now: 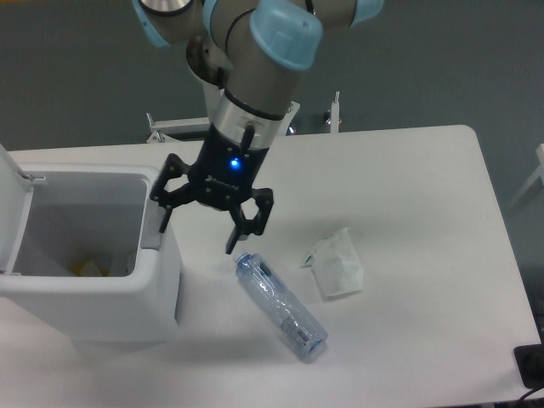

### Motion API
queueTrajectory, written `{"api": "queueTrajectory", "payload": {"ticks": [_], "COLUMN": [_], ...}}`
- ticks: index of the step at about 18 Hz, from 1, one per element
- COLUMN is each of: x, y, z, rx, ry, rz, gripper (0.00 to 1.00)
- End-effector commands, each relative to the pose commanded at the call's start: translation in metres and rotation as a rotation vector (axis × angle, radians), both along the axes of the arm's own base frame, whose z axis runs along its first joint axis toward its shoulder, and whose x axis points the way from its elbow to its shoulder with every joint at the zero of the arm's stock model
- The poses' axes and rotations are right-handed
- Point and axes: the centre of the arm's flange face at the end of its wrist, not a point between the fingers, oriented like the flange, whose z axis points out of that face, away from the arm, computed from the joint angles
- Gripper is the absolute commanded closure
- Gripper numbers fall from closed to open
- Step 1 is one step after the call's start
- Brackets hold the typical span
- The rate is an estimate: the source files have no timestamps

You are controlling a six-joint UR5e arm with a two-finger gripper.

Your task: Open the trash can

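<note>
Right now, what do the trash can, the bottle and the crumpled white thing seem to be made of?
Trash can: smooth white plastic, probably; it has moulded rounded corners and a matte sheen.
Bottle: clear, bluish plastic, because the table shows through it.
Crumpled white thing: soft paper tissue, judging by its creases; thin cloth is possible.
</note>
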Motion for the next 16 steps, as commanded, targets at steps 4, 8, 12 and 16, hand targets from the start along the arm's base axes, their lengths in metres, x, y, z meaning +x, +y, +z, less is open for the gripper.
{"api": "queueTrajectory", "payload": {"ticks": [4, 8, 12, 16], "x": [-0.036, -0.076, -0.125, -0.17], "y": [-0.023, -0.052, -0.082, -0.126], "z": [0.003, -0.002, -0.028, -0.08], "rx": [0.02, 0.017, -0.008, -0.153], "ry": [0.03, 0.109, 0.127, 0.161], "rz": [0.067, 0.052, 0.075, 0.102], "gripper": [0.0, 0.0, 0.0, 0.0]}}
